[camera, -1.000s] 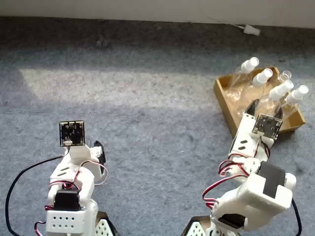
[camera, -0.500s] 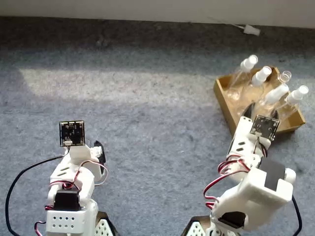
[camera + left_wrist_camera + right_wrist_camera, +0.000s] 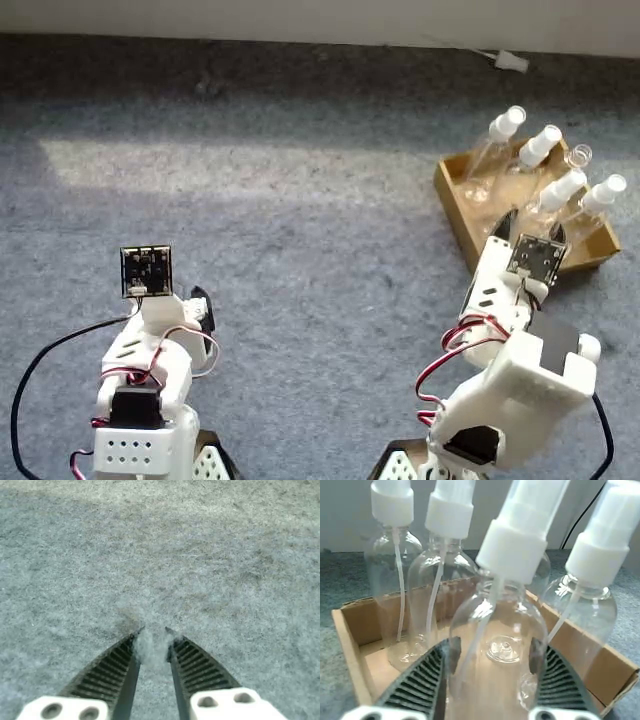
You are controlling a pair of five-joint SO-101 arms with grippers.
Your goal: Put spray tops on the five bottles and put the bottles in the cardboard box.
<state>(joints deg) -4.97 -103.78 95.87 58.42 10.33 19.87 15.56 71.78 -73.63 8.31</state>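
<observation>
Five bottles (image 3: 545, 203) in cardboard box (image 3: 452, 206)

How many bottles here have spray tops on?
4: two far bottles in the cardboard box, two near bottles by the right gripper. A fifth bottle lacks one.

No readable text or numbers, bottles (image 3: 495, 630) seemingly unlabelled, cardboard box (image 3: 357, 625) plain.

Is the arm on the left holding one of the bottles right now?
No, the left gripper holds nothing: between its jaws there is just bare grey carpet.
</observation>
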